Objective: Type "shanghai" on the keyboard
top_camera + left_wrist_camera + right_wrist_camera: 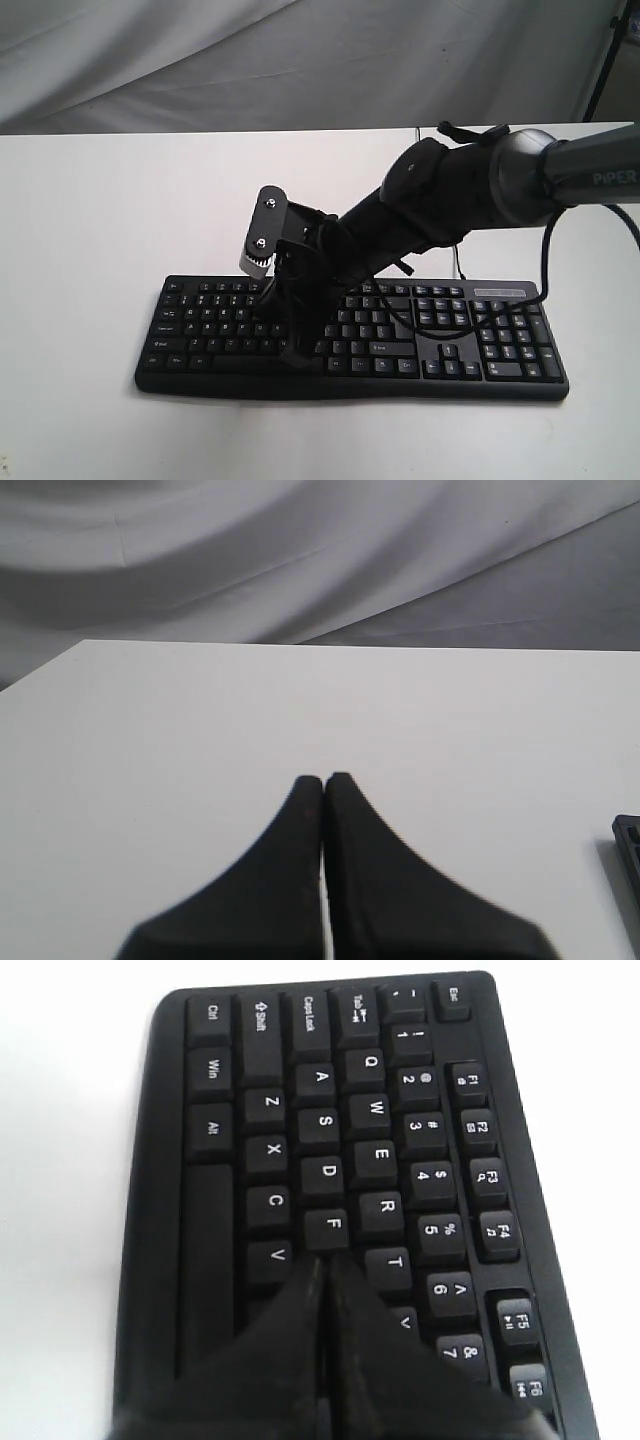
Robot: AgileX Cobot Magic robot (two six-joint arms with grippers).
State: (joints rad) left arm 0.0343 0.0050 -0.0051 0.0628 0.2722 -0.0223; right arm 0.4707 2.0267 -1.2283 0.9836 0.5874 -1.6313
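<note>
The keyboard (440, 345) lies closest, flat and square-on near the front of the white table (90, 230), with its bottom key row toward the viewer, so an arm can come down on the keys from above. Off to the left, the left gripper (323, 778) hangs over bare tabletop with its two fingers pressed together and nothing between them. Its wrist view catches only a corner of the keyboard at the frame's edge, so this arm looks parked clear of the work. Further right, the right gripper (295, 355) reaches across from the right side, tilted steeply down over the left-middle of the letter block. Its fingers are likewise closed on nothing, which makes sense: joined, they form one narrow point that can press a single key without catching its neighbours. In the right wrist view that point sits just past the F key (328, 1228), probably over G, though whether it is actually pressing cannot be told.
</note>
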